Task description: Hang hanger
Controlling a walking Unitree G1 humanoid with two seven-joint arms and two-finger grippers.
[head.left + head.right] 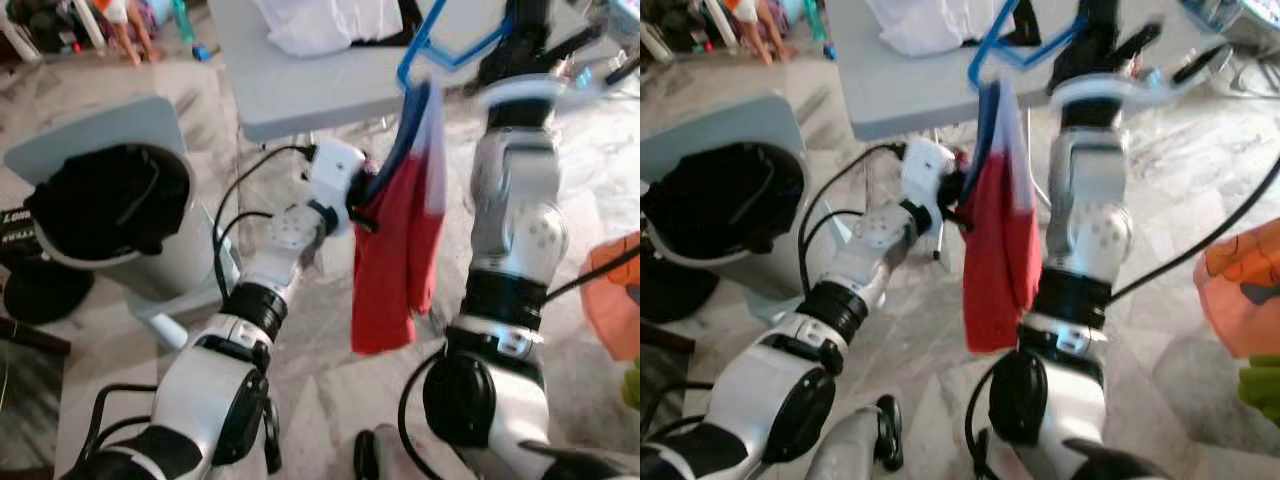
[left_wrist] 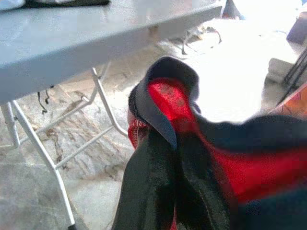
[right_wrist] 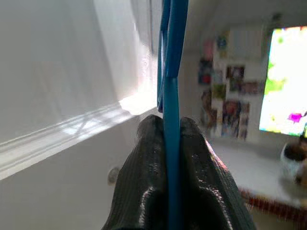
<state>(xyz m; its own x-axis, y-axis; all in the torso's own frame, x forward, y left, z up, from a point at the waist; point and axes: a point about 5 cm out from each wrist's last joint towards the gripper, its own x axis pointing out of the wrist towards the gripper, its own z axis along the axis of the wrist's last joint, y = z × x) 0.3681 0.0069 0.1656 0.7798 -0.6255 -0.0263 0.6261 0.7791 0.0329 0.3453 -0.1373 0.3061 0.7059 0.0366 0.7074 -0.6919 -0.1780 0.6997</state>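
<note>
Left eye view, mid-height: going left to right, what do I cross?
Grey bin with dark clothes → left gripper → red garment → right arm → orange object.

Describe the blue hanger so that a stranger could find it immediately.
Start at the grey folding table. Before its front edge, the right end effector pinches a thin blue hanger. A red garment hangs from it, which the left end effector grips.
</note>
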